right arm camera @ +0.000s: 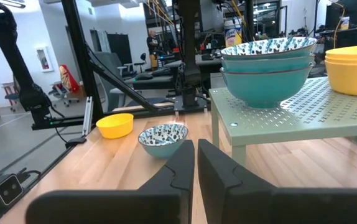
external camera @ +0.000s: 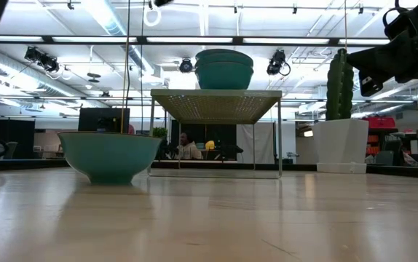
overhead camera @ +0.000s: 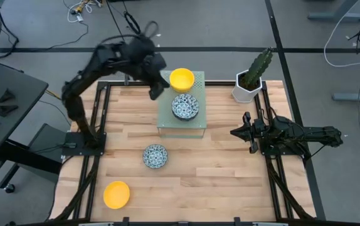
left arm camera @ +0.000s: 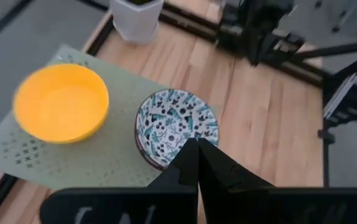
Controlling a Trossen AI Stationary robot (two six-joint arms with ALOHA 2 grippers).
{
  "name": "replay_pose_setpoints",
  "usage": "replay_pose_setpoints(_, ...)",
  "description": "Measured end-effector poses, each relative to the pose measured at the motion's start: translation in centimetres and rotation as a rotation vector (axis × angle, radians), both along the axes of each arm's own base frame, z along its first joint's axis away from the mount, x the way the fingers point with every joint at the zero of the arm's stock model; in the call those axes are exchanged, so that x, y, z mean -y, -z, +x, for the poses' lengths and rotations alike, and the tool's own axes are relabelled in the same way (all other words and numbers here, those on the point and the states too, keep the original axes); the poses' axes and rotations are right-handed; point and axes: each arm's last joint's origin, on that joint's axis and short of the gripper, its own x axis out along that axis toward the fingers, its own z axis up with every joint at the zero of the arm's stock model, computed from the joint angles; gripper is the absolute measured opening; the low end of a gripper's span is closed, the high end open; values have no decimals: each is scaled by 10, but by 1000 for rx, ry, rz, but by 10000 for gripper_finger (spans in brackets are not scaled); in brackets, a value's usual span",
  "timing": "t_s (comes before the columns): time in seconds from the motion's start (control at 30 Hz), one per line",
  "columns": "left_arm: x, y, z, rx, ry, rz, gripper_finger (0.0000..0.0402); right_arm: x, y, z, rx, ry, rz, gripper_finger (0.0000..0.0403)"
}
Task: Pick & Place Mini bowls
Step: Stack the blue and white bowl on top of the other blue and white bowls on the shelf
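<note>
- Over the stand [overhead camera: 181,125], from above, the left gripper [overhead camera: 157,90] is hovering closed and empty beside the yellow bowl [overhead camera: 181,79] and patterned stack [overhead camera: 185,106]; all are sitting mouth-up.
- Looking down the left wrist, closed fingers [left arm camera: 188,163] are hovering well clear of that stack.
- Looking from the right wrist, the right gripper [right arm camera: 195,163] is idling, nearly shut.
</note>
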Motion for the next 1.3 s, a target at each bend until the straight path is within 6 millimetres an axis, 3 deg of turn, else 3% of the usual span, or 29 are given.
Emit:
replay_pose_setpoints(0.2, 10, -24, -33, 74, -21, 43, 1, 0, 0, 0, 0, 1, 0, 27)
replay_pose_setpoints(0.37, 17, -26, -48, 90, -19, 49, 1, 0, 0, 0, 0, 0, 0, 27)
replay_pose_setpoints(0.9, 40, 61, -97, 133, -31, -114, 1, 0, 0, 0, 0, 0, 0, 27)
replay_pose_setpoints(1.3, 52, 100, -121, 177, -33, -223, 1, 0, 0, 0, 0, 0, 0, 27)
